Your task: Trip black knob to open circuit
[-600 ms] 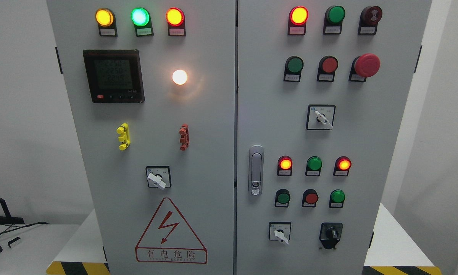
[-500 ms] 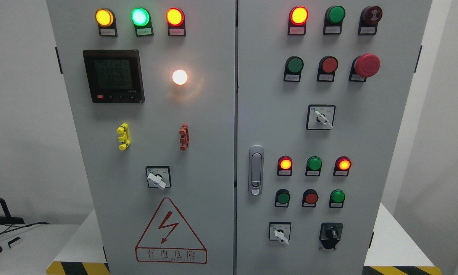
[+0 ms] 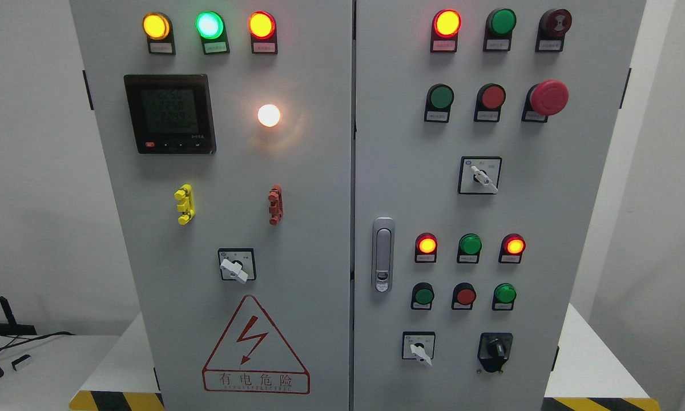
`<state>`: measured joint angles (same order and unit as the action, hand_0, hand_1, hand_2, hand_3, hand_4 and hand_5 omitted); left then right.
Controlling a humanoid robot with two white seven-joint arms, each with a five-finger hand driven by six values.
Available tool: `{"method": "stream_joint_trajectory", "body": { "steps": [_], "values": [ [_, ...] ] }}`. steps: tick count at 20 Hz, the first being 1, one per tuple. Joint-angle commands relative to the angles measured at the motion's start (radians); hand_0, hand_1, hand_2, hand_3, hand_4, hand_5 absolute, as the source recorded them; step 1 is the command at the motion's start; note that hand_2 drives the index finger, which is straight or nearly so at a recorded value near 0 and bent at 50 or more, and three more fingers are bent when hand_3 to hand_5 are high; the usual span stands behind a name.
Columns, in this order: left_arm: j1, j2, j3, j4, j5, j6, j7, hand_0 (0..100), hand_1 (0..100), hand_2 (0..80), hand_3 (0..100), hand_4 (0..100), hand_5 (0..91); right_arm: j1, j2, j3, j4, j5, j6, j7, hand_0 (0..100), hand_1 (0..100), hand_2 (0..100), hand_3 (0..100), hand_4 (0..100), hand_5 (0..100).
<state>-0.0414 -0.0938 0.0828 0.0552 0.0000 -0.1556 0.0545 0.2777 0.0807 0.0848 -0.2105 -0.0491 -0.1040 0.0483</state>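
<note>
I face a grey two-door cabinet [image 3: 342, 205]. Compared with the views from half a second ago, nothing on it has changed except flickering digits on the meter [image 3: 169, 113] at the left door's upper left. The lamps are lit as before, so I judge the circuit not yet opened and the task not begun. Neither of my hands is in view, so I cannot tell whether their fingers are apart or together. The black knob [image 3: 495, 349] sits at the right door's lower right corner, just right of a white selector [image 3: 419, 349]. Its grip bar seems to run roughly vertical, pointing up, though it is too dark to be sure.
</note>
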Motion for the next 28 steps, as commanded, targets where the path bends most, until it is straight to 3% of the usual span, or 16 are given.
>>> {"method": "stream_joint_trajectory", "body": {
  "steps": [1, 6, 11, 14, 16, 20, 22, 24, 28],
  "values": [
    [0.000, 0.000, 0.000, 0.000, -0.031, -0.001, 0.001, 12, 39, 0.0, 0, 0, 0.0, 0.001, -0.001, -0.002, -0.004, 0.000, 0.000, 0.001, 10, 25, 5, 12, 7, 10],
    [0.000, 0.000, 0.000, 0.000, -0.031, -0.001, 0.001, 12, 39, 0.0, 0, 0, 0.0, 0.049, 0.001, 0.003, -0.093, 0.002, 0.000, 0.001, 10, 25, 5, 14, 8, 10],
    [0.000, -0.001, 0.000, 0.000, -0.031, -0.001, 0.001, 12, 39, 0.0, 0, 0, 0.0, 0.237, -0.005, -0.006, -0.496, 0.014, 0.017, 0.044, 10, 26, 6, 16, 9, 11],
    [0.000, -0.001, 0.000, 0.000, -0.031, -0.001, 0.001, 12, 39, 0.0, 0, 0, 0.0, 0.320, -0.021, -0.020, -0.702, 0.012, -0.008, 0.062, 10, 28, 8, 19, 12, 12],
    [0.000, 0.000, 0.000, 0.000, -0.031, -0.001, 0.001, 12, 39, 0.0, 0, 0, 0.0, 0.377, -0.028, -0.092, -0.850, 0.011, -0.057, 0.085, 10, 35, 17, 33, 23, 20],
    [0.000, 0.000, 0.000, 0.000, -0.031, -0.001, 0.001, 12, 39, 0.0, 0, 0, 0.0, 0.469, -0.055, -0.175, -1.148, -0.003, -0.080, 0.125, 11, 44, 23, 41, 30, 26],
    [0.000, -0.001, 0.000, 0.000, -0.031, -0.001, 0.001, 12, 39, 0.0, 0, 0, 0.0, 0.497, -0.059, -0.210, -1.265, -0.005, -0.086, 0.140, 13, 50, 33, 57, 49, 36],
    [0.000, 0.000, 0.000, 0.000, -0.031, -0.001, 0.001, 12, 39, 0.0, 0, 0, 0.0, 0.515, -0.059, -0.250, -1.370, -0.005, -0.086, 0.157, 14, 55, 41, 68, 61, 48],
    [0.000, 0.000, 0.000, 0.000, -0.031, -0.001, 0.001, 12, 39, 0.0, 0, 0, 0.0, 0.517, -0.059, -0.299, -1.544, -0.029, -0.089, 0.147, 16, 61, 46, 74, 65, 55]
  ]
}}
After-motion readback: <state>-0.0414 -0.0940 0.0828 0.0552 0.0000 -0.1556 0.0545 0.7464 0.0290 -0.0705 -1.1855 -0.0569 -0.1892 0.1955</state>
